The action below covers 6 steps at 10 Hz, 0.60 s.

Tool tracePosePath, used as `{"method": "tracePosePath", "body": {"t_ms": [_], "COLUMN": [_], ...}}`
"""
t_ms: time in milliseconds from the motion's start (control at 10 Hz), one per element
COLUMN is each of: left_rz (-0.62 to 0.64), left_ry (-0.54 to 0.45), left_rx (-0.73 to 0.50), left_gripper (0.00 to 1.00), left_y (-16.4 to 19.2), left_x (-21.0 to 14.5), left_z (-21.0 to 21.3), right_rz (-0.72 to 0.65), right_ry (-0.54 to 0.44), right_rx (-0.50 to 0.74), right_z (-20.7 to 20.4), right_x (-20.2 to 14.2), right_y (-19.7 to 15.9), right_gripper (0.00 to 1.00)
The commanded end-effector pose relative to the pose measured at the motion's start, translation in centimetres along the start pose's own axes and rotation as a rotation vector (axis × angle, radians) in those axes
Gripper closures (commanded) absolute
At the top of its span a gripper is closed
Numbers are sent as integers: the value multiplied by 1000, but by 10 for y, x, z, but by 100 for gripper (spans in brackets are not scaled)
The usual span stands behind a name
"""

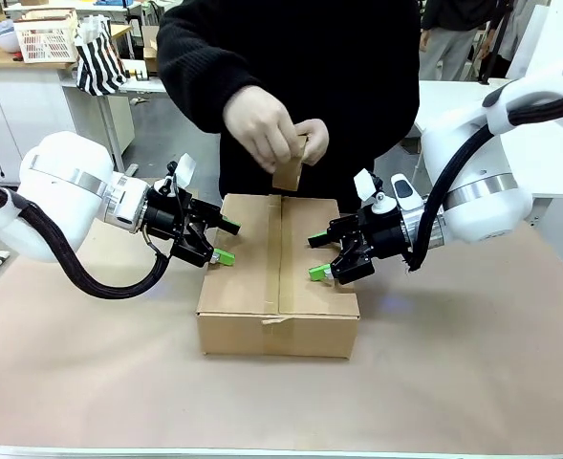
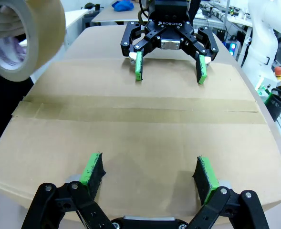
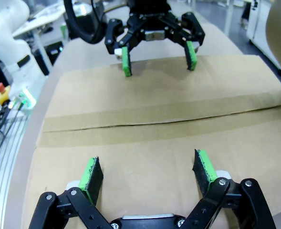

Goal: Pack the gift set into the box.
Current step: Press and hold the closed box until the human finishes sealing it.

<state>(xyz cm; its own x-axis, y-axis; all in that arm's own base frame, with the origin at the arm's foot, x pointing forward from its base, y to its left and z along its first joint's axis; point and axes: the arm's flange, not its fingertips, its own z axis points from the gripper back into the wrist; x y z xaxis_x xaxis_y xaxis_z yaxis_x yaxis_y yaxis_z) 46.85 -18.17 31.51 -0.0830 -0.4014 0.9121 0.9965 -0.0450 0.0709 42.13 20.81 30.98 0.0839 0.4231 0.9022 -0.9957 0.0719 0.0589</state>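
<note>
Two hands flank the box [image 1: 279, 273], one at each long side, both with fingers spread wide and gripping nothing. The left hand [image 1: 226, 241] sits at the left flap edge, the right hand [image 1: 319, 256] at the right flap edge, green pads resting on or just above the cardboard; contact can't be confirmed. The box lies on the table [image 1: 472, 373] between the two hands, flaps down, centre seam running away from you toward the person.

The wrist views show tape already along the seam. The person's hands [image 1: 273, 134] hold a roll of tape [image 2: 23, 36] just past the far end of the box.

The step in hand looks like holding the flaps shut while the person tapes. Do it well:
- Keep both hands pressing flat and even, so the flaps meet at the seam without a gap.
- Keep the pads clear of the seam strip between the hands; the tape needs that lane.
- Don't push sideways, the box could slide toward the other hand.
- Hold off lifting until the person's hands pull away.
</note>
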Motion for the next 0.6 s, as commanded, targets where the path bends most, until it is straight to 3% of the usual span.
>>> {"method": "tracePosePath", "body": {"t_ms": [0, 500], "left_rz": [1, 1], "left_ry": [0, 0], "left_rx": [-9, -9], "left_gripper": [0, 0], "left_y": [-2, -2], "left_x": [-2, -2], "left_z": [0, 0], "right_rz": [-4, -4], "right_ry": [7, 7], "right_rx": [-3, -3], "right_z": [-1, -1], "right_x": [-2, -2], "right_y": [1, 1], "right_gripper": [0, 0]}}
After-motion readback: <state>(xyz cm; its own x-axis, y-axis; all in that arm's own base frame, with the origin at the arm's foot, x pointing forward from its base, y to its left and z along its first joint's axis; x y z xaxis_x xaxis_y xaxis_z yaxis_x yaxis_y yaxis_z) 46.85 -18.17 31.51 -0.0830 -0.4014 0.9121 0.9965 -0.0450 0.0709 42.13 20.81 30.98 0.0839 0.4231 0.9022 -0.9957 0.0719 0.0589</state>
